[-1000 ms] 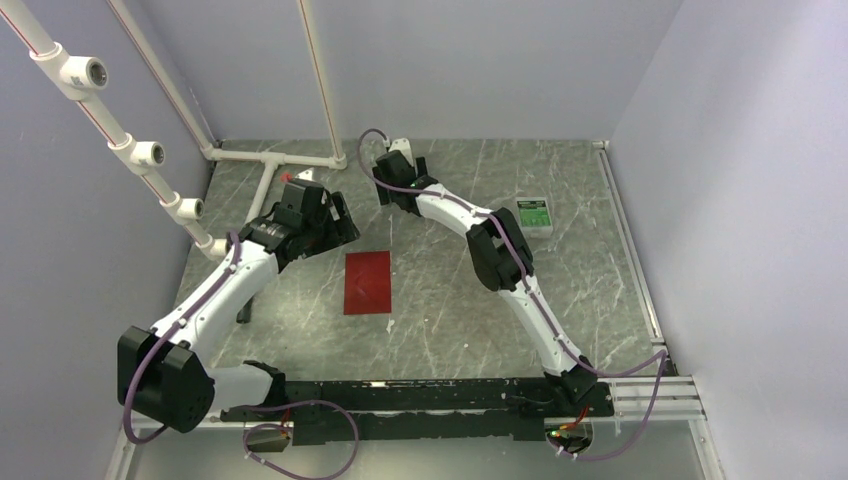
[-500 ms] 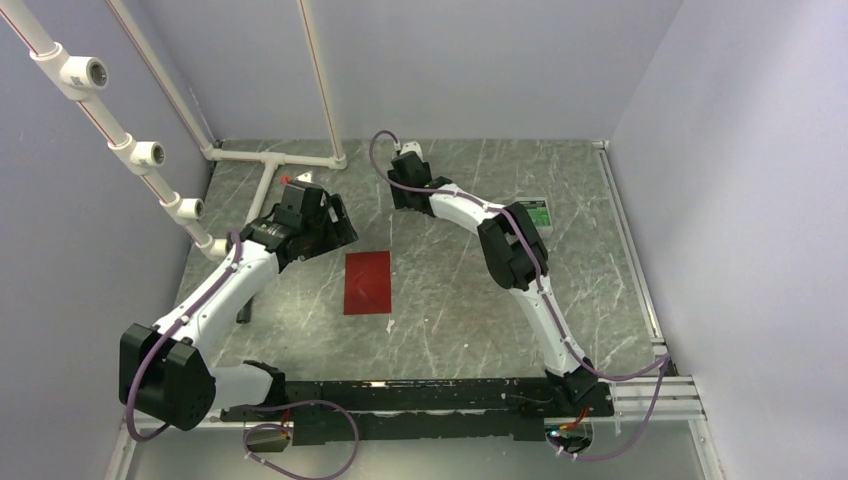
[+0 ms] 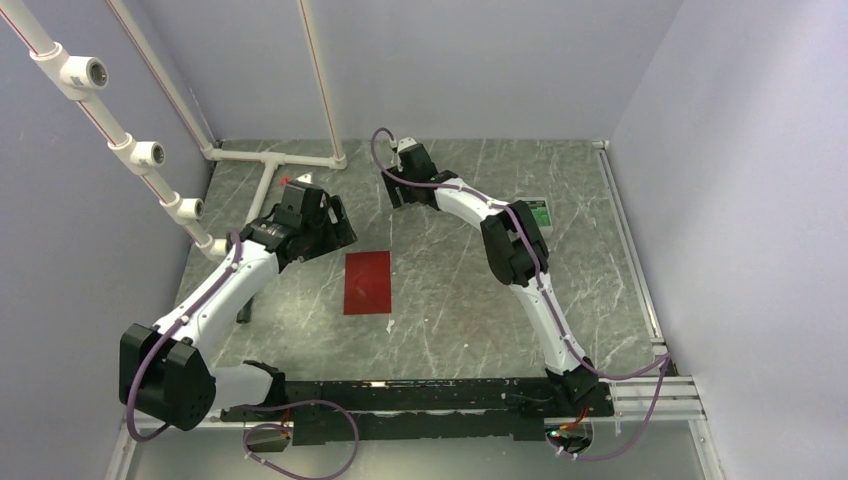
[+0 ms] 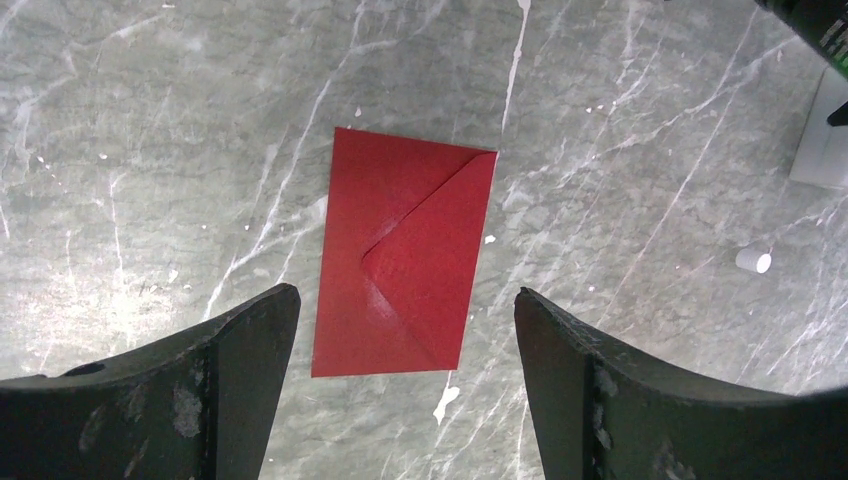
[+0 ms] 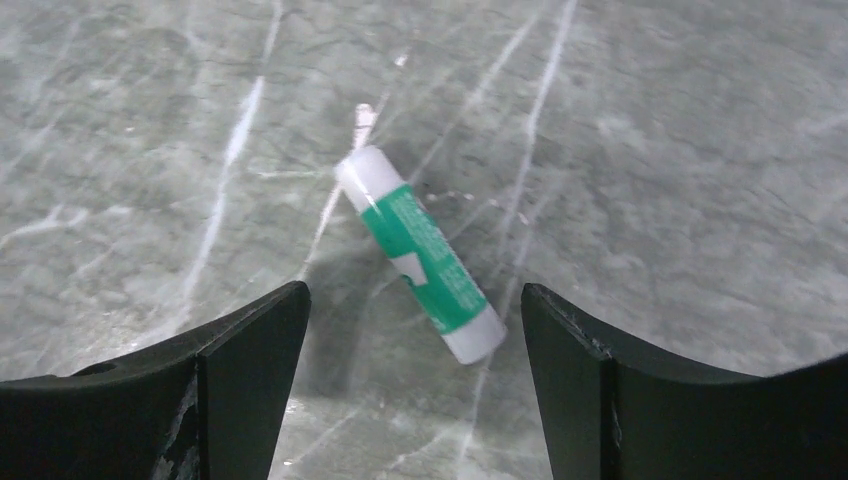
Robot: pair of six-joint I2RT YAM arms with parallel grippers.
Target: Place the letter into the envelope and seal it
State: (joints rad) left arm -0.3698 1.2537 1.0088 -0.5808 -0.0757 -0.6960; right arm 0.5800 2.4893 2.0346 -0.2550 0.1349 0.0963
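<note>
Right gripper (image 5: 412,296): jaws spread wide, nothing in them. It hangs low over a green-and-white glue stick (image 5: 420,255) lying loose on the grey marbled table (image 5: 650,120), mid-frame in the right wrist view, and neither finger touches it.

Risk: the stick is round and lies diagonally to the jaws. A close from here would likely catch it skewed, so it could roll away or pop out endwise. I can't tell whether it is capped.

Left gripper (image 4: 405,300): released too, holding nothing. It hovers above the envelope (image 4: 405,220), which lies flat in the centre of the left wrist view and apart from both fingers. The flap (image 4: 440,260) is folded down onto the body.

Letter: not visible in any view. It may be inside the envelope, but I can't tell.

Risk: if it isn't inside, gluing now would seal an empty envelope.

Risk: the flap lies flat on glossy paper over a smooth top. Getting glue under it means lifting an edge, and a fingertip would more likely push the whole envelope along or crease it.

The white-and-green box (image 3: 537,212) sits right of centre in the top view, close beside the right arm. A wide swing could clip it.
</note>
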